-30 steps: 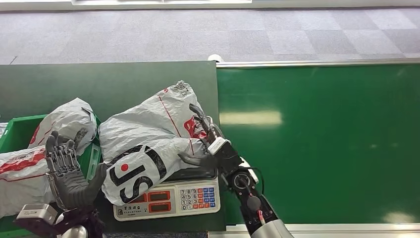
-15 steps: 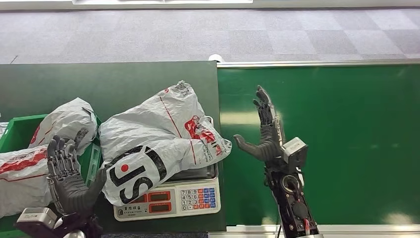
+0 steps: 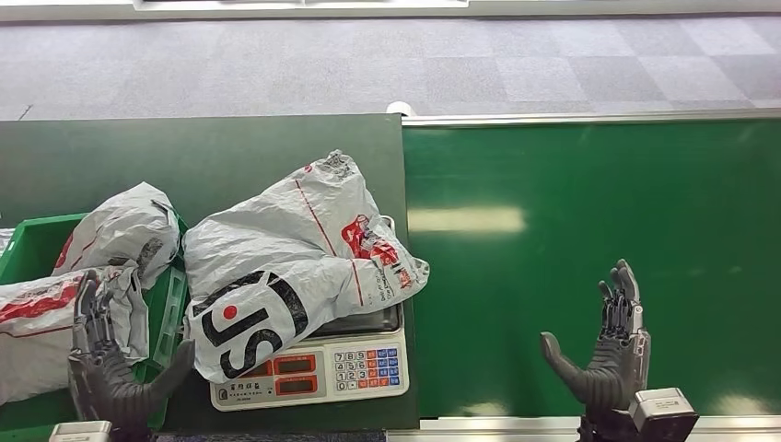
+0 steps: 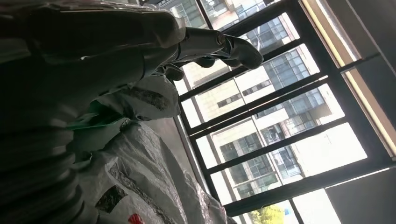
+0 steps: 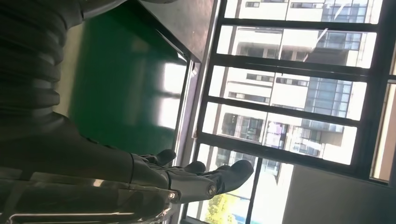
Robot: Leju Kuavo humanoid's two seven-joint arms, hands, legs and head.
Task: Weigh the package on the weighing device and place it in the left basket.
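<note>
In the head view your package (image 3: 290,267) lies on the scale (image 3: 311,366), draped over its platform and hiding most of it, with the red displays and keypad showing at the near edge; its long axis runs on a slant, from the near-left corner with the black-and-white logo up to the far-right end; your left hand (image 3: 109,359) stands upright at the near-left, fingers apart and holding nothing, just beside the logo end of the package, over the near rim of the green basket (image 3: 28,244); the basket already holds two other grey bags (image 3: 124,226); your right hand (image 3: 608,354) is raised and spread, empty, over the green belt (image 3: 589,230), well apart from the package on its right side; so the left hand is much the nearer, and the package lies just to its right, with the basket directly to the left of the scale; I judge the weighing done or nearly so, and the transfer into the basket not yet begun; in the left wrist view the fingers (image 4: 219,44) are extended against bright windows, with crinkled grey bag plastic close beneath them; in the right wrist view the fingers (image 5: 210,179) are likewise stretched out with nothing in them, above the belt.
</note>
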